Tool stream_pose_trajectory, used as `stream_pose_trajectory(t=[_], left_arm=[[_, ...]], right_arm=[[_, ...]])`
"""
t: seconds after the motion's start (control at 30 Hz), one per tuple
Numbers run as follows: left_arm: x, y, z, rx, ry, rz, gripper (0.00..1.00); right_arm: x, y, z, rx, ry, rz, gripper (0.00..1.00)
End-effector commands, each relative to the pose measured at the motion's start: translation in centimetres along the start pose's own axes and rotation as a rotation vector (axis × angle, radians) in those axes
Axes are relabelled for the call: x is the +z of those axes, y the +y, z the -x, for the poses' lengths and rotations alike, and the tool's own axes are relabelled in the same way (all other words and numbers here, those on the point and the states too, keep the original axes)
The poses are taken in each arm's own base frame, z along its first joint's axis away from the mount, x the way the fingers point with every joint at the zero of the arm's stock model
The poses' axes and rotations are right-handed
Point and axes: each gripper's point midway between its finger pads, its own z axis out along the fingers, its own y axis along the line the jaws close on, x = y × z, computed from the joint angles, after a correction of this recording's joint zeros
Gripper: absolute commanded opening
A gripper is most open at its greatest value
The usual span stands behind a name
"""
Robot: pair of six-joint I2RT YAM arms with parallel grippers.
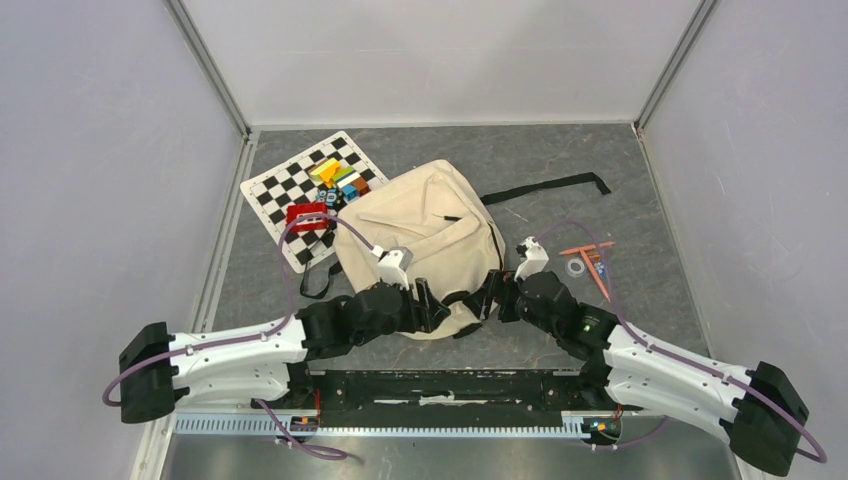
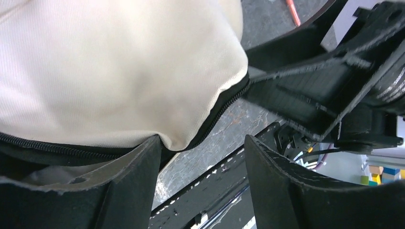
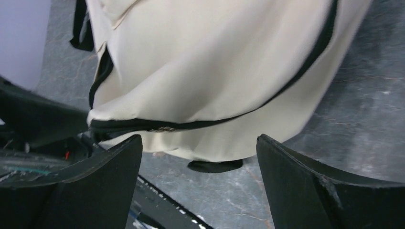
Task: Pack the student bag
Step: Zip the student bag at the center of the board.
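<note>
The large cream canvas backpack (image 1: pixel 430 225) with black zipper trim is laid in the middle of the grey bench (image 1: pixel 650 200), its near edge turned towards the arms. The left pincer (image 2: pixel 200 152) is held apart at that edge, with the zipped corner seen between its fingers but not clamped. The right pincer (image 3: pixel 198 143) is spread wide just before the black-trimmed edge, with nothing gripped. A black-and-white chequered board (image 1: pixel 285 190) is seen at the backpack's far left.
</note>
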Motion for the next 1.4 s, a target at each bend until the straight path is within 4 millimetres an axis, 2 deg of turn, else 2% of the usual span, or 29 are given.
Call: stream_pose_trajectory(t=[0.0, 0.1, 0.27, 0.4, 0.57, 0.7, 0.8, 0.87, 1.03, 1.17, 1.37], left_arm=[[0.3, -1.4, 3.0, 0.064, -0.083, 0.014, 0.71], [0.9, -1.3, 3.3, 0.085, -0.083, 0.028, 0.7], [1.9, -0.9, 3.9, 0.078, -0.083, 0.022, 0.56], [2.3, -0.3, 4.4, 0.096, -0.098, 0.05, 0.51], [3.2, 0.5, 4.7, 0.114, -0.107, 0.086, 0.47], [3.5, 1.6, 6.0, 0.124, -0.152, 0.136, 0.37], [3.4, 1.7, 7.3, 0.108, -0.188, 0.119, 0.37], [3.4, 1.3, 7.7, 0.102, -0.188, 0.08, 0.41], [3.9, 2.0, 7.6, 0.092, -0.158, 0.042, 0.43], [4.8, 3.0, 7.1, 0.077, -0.12, 0.033, 0.43], [5.9, 3.9, 7.1, 0.085, -0.113, 0.044, 0.41]], right_arm=[[-0.5, 3.1, 0.7, 0.044, -0.04, 0.098, 0.93], [-0.6, 4.0, 1.0, 0.068, -0.068, 0.115, 0.93], [-0.4, 4.7, 1.2, 0.103, -0.094, 0.116, 0.92], [-0.2, 5.2, 1.4, 0.118, -0.106, 0.103, 0.92], [0.2, 5.0, 1.5, 0.13, -0.129, 0.073, 0.9], [0.4, 4.4, 1.8, 0.099, -0.153, 0.033, 0.89], [0.1, 3.9, 2.6, 0.029, -0.172, -0.01, 0.9], [-0.1, 3.6, 3.1, -0.041, -0.178, -0.033, 0.91], [-0.5, 4.5, 4.8, -0.259, -0.177, -0.05, 0.96], [0.1, 5.9, 5.3, -0.38, -0.138, -0.037, 0.96], [2.0, 6.2, 5.5, -0.454, -0.112, -0.064, 0.89]])
